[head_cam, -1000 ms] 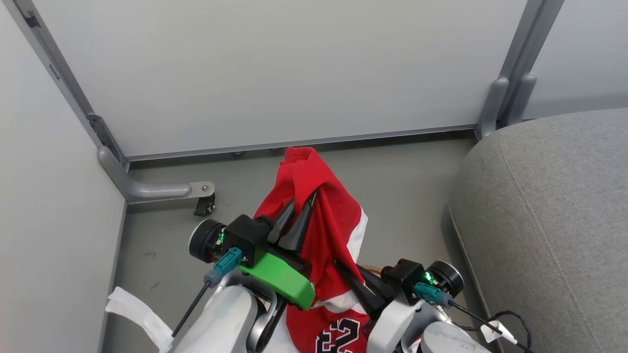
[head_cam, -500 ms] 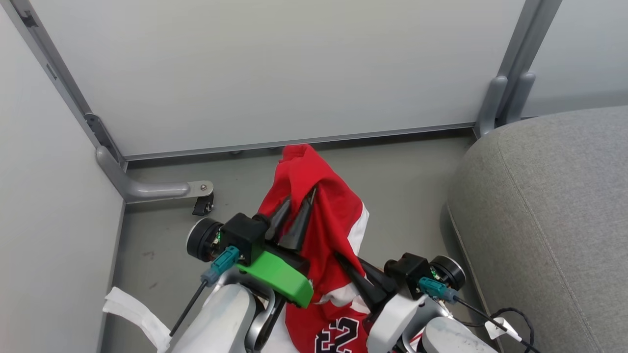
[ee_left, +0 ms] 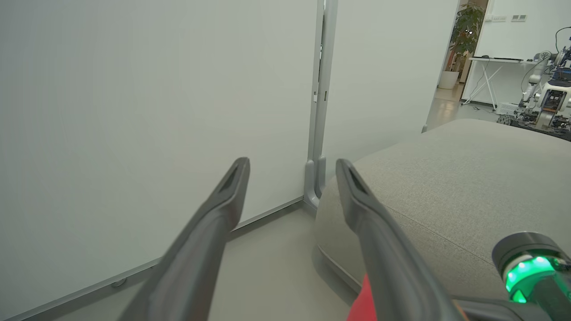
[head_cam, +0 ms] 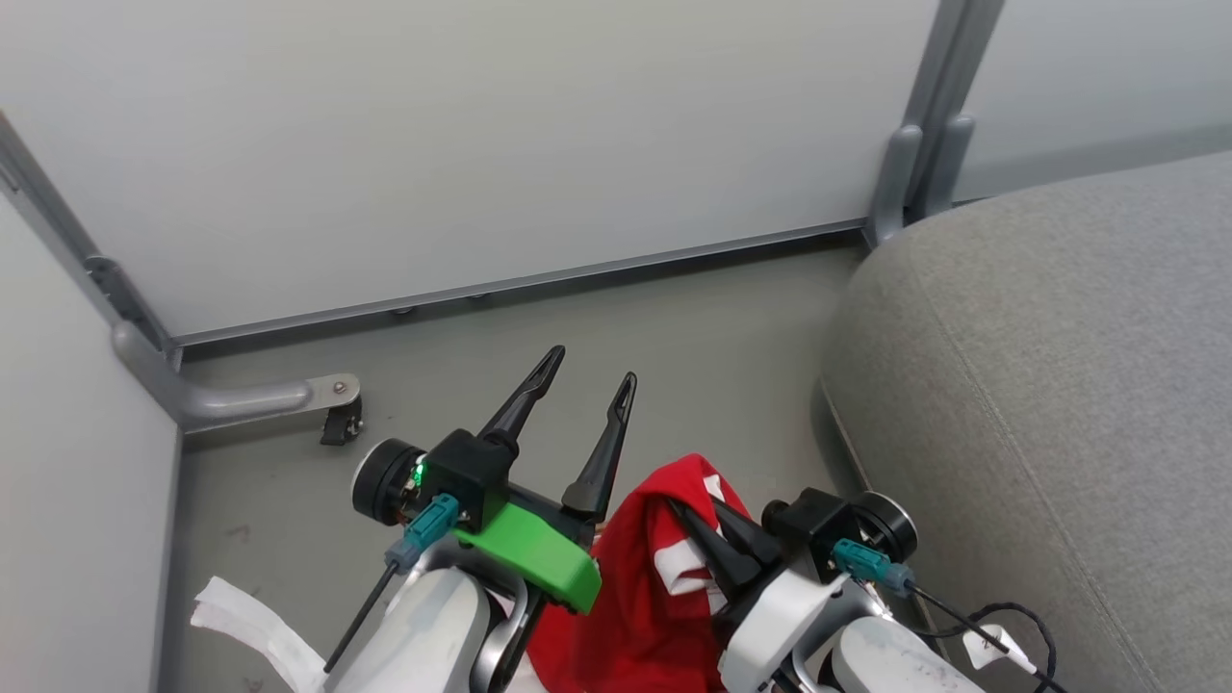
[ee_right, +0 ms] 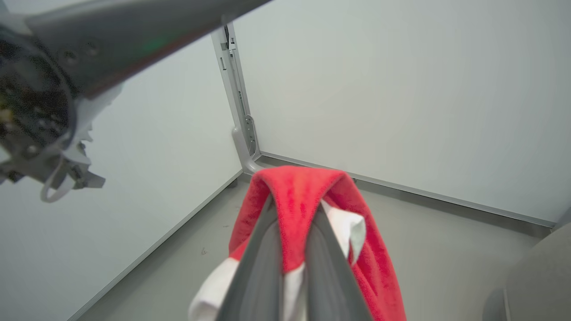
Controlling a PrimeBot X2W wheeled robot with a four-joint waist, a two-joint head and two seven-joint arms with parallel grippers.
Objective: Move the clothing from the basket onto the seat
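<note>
A red garment with white trim [head_cam: 643, 587] hangs from my right gripper [head_cam: 695, 518], which is shut on it low in the head view. In the right wrist view the red fabric [ee_right: 303, 196] drapes over the tips of the closed fingers [ee_right: 267, 263]. My left gripper [head_cam: 589, 373] stands open to the left of the garment, holding nothing; its fingers [ee_left: 214, 223] spread wide in the left wrist view. The grey seat [head_cam: 1049, 385] fills the right side, and its cushion [ee_left: 450, 191] lies beyond the left gripper. The basket is out of view.
White partition panels [head_cam: 462, 144] on grey metal posts [head_cam: 914, 144] close off the far side and the left. A caster foot [head_cam: 289, 399] sticks out at floor level on the left. A white fabric strip [head_cam: 250, 626] lies at the lower left. Grey floor [head_cam: 731, 337] separates panels and seat.
My left gripper has opened and let go of the red garment, which has dropped from its raised drape and now hangs from the right gripper alone. The head camera has turned right.
</note>
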